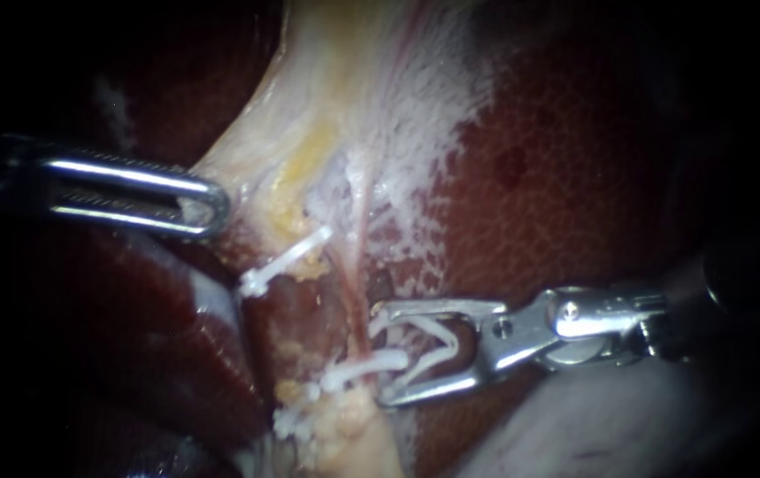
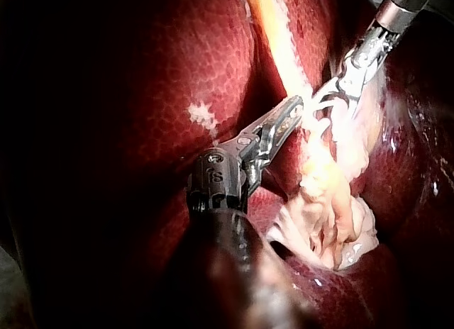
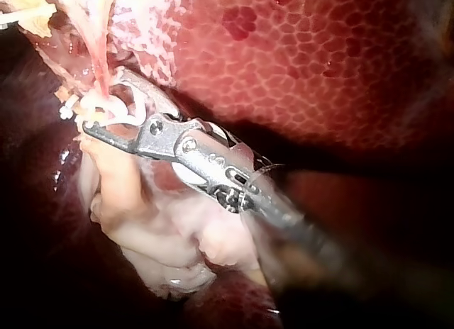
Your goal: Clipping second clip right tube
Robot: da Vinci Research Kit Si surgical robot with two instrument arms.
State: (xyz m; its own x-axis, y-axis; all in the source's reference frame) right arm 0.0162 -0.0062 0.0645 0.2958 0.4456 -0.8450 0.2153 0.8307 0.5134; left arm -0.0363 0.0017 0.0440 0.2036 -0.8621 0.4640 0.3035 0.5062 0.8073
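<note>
A thin pink tube (image 1: 357, 265), the right one, runs down from pale fatty tissue (image 1: 326, 106). One shut white clip (image 1: 364, 366) crosses it low down. My right instrument (image 1: 384, 354) comes in from the right, its jaws wide apart and holding an open white clip (image 1: 428, 350); the jaw tips sit right beside the tube, just above the shut clip. Another white clip (image 1: 284, 259) sits on the left tube. My left instrument (image 1: 211, 205) grips the edge of the pale tissue and holds it to the left. The right wrist view shows the loaded jaws (image 3: 103, 102) against the tube.
Dark red liver (image 1: 574, 177) lies behind and to the right. A third white clip (image 1: 295, 420) sits lower on yellow fat. Pale folded tissue (image 2: 326, 222) lies below the tubes. The left of the endoscope view is dark.
</note>
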